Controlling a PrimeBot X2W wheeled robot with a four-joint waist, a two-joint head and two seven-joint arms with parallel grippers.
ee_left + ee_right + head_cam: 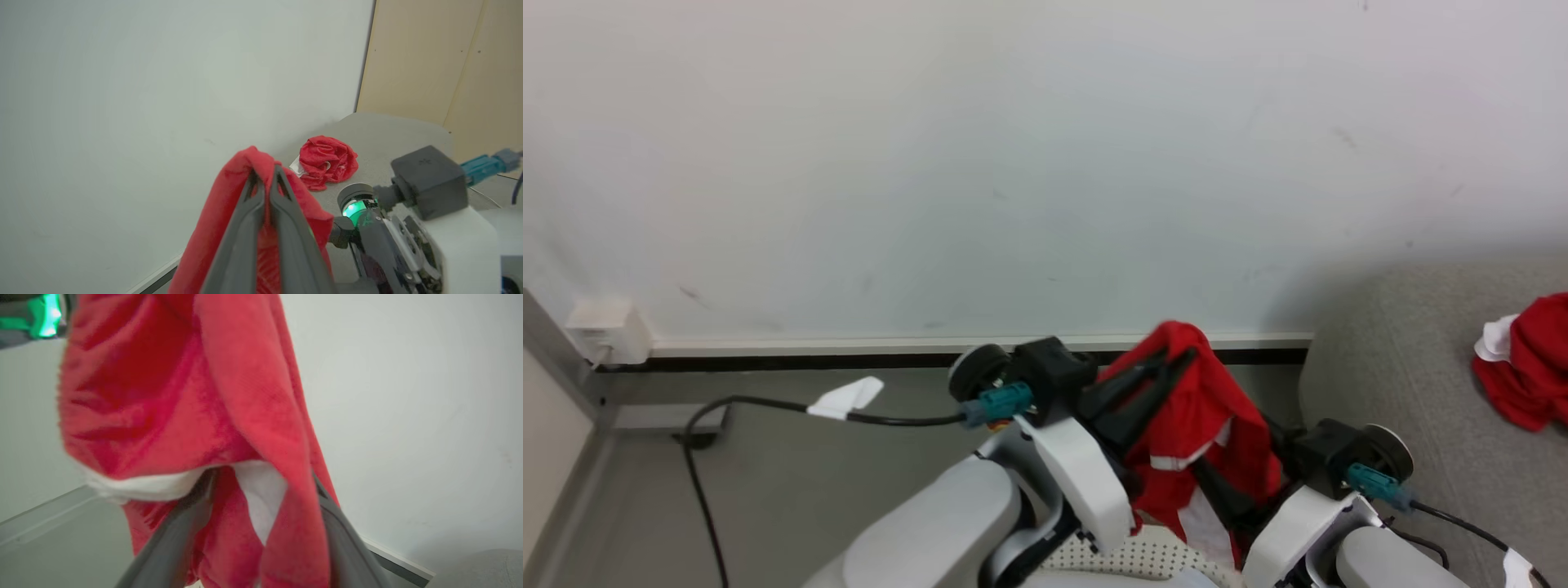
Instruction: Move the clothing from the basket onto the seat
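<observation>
Cloth fills the middle of the head view: one red garment (pixel 1201 408) with white trim hangs lifted above the basket (pixel 1143 557), pinched at its top fold between the left fingers (pixel 245 228), which are pressed together on it. The right fingers (pixel 175 539) stand wide apart lower down, with the garment's white-edged hem draped over and between them (their tips are buried in the cloth). Another red garment (pixel 1531 376) lies crumpled on the grey seat (pixel 1405 367), apart from the basket.
</observation>
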